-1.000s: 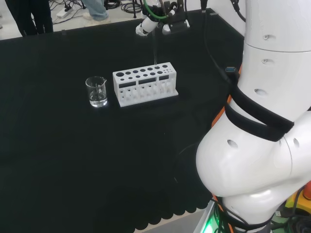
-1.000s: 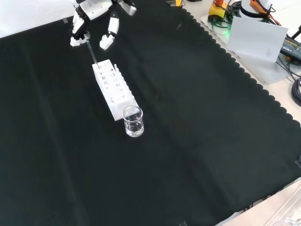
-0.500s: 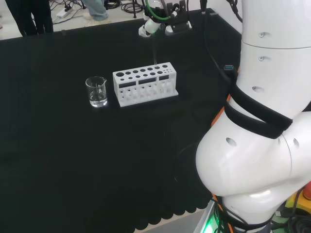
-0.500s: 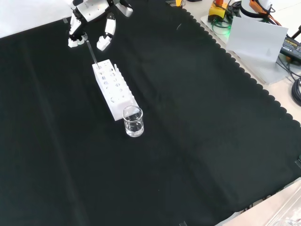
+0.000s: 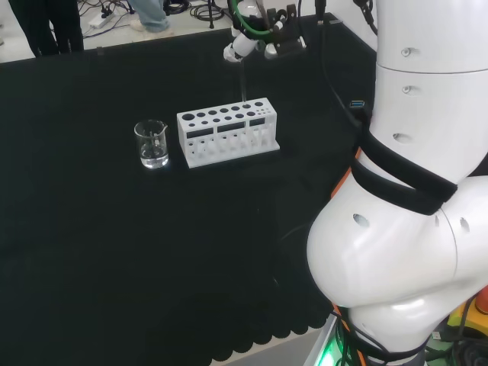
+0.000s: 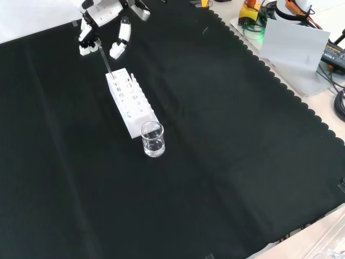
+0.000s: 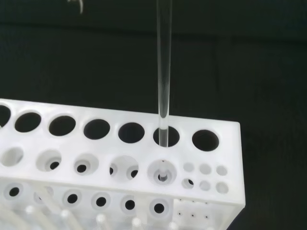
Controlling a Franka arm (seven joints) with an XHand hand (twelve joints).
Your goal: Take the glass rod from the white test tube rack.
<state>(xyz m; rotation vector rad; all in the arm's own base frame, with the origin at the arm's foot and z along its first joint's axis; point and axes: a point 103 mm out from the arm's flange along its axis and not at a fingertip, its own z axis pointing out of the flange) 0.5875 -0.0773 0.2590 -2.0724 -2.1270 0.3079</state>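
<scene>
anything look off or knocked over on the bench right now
Nothing stands out. The white test tube rack sits flat on the black cloth, the beaker stands upright beside it, and no spill shows. The hand is open around the glass rod, whose lower end is at a rack hole.

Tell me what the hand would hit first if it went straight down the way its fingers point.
Likely the top of the white test tube rack, near its far end, where the glass rod still dips into a hole. Exact alignment is uncertain.
</scene>
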